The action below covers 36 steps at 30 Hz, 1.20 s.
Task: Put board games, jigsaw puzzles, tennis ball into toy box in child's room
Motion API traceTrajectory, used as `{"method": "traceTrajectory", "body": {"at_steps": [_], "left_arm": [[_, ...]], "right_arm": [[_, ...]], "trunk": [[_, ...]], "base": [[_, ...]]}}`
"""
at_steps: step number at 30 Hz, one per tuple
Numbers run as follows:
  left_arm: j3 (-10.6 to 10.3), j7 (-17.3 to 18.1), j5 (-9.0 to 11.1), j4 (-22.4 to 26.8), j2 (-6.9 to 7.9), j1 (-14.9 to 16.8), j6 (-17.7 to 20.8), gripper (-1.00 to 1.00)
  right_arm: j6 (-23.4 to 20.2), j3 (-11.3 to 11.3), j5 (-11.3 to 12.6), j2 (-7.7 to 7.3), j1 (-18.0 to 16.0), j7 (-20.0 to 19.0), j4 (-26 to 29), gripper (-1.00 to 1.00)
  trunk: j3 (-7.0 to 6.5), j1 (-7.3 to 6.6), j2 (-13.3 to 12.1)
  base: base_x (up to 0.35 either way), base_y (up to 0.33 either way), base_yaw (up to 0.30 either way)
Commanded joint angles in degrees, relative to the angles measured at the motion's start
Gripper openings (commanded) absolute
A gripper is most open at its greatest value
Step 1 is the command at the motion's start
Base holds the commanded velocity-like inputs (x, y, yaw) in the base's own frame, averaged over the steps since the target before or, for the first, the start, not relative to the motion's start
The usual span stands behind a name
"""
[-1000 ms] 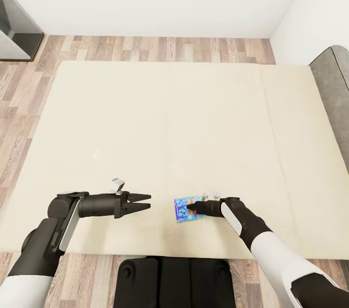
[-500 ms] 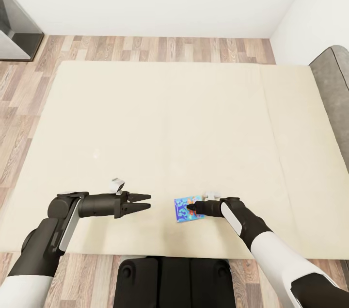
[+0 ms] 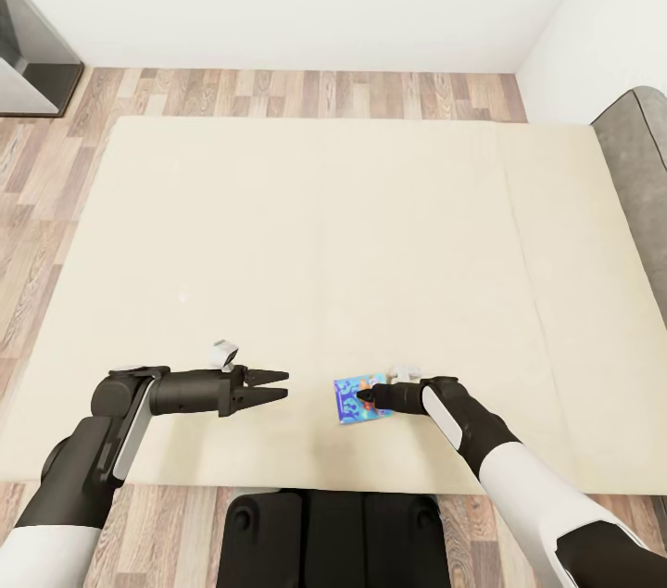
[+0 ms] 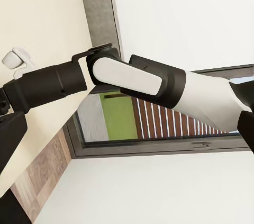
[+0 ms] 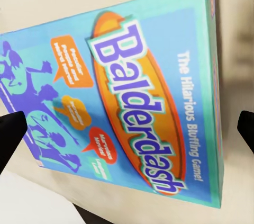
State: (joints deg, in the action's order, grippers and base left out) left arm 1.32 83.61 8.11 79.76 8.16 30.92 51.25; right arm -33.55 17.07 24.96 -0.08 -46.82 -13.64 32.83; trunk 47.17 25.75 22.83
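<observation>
My right gripper (image 3: 368,399) sits low over the blue game (image 3: 357,398), its fingertips (image 5: 11,134) spread to either side of the box, not yet closed on it. The game lies flat on the bed (image 3: 306,245), near its front edge at about 6 o'clock in the head view, lettered Balderdash. My left gripper (image 3: 278,385) hovers at 9 o'clock of the game, well apart, fingers wide open and empty.

Wide bare mattress (image 3: 306,227) fills the frame's middle; only my small blue board game (image 3: 357,399) lies at lower centre.
</observation>
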Motion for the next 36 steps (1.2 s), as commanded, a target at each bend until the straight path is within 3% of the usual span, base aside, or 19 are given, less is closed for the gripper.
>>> {"method": "traceTrajectory", "body": {"at_steps": [1, 36], "left_arm": [[-0.01, 0.15, 0.07, -0.01, 0.02, 0.01, 0.60, 1.00], [-0.01, 0.15, 0.07, -0.01, 0.02, 0.01, 0.60, 1.00]], "right_arm": [[-0.20, 0.05, -0.18, -0.01, -0.02, -0.16, 0.04, 1.00], [-0.20, 0.07, -0.18, -0.01, -0.03, -0.16, 0.04, 1.00]], "trunk": [[0.06, 0.03, 0.09], [0.06, 0.03, 0.09]], "base": [[0.000, 0.000, 0.000], [0.000, 0.013, 0.000]]}}
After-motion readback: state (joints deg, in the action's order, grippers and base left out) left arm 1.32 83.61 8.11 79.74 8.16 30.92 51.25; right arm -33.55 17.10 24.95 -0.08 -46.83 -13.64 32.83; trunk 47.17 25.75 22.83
